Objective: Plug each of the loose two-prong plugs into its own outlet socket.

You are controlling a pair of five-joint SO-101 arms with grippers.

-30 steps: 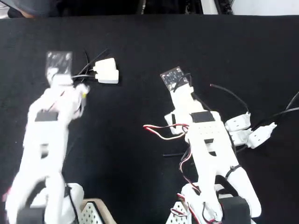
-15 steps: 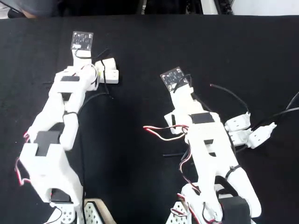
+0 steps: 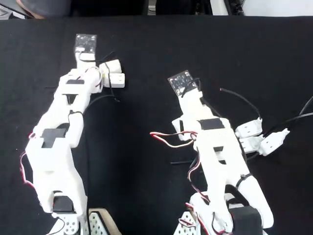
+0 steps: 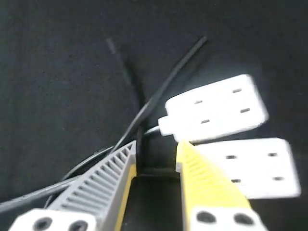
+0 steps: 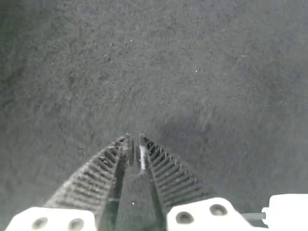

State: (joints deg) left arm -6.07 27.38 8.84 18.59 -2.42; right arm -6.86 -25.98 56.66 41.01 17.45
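Note:
Two white outlet blocks lie side by side at the table's far left, their socket slots showing on one block and on the other. Black cords run from them. My left gripper hovers just beside the blocks, open, its grey finger and its yellow finger apart, with a cord passing close by the grey tip. White outlet blocks with black leads lie in a cluster to the right of the right arm. My right gripper is shut over bare black cloth.
The black table cloth covers the whole surface. Red and white wires loop off the right arm. A white outlet block's edge shows beside the right gripper. Both arm bases stand at the near edge.
The left arm has swung out from a blurred, drawn-back pose to the far-left outlet blocks and settled beside them. The right arm has stayed still.

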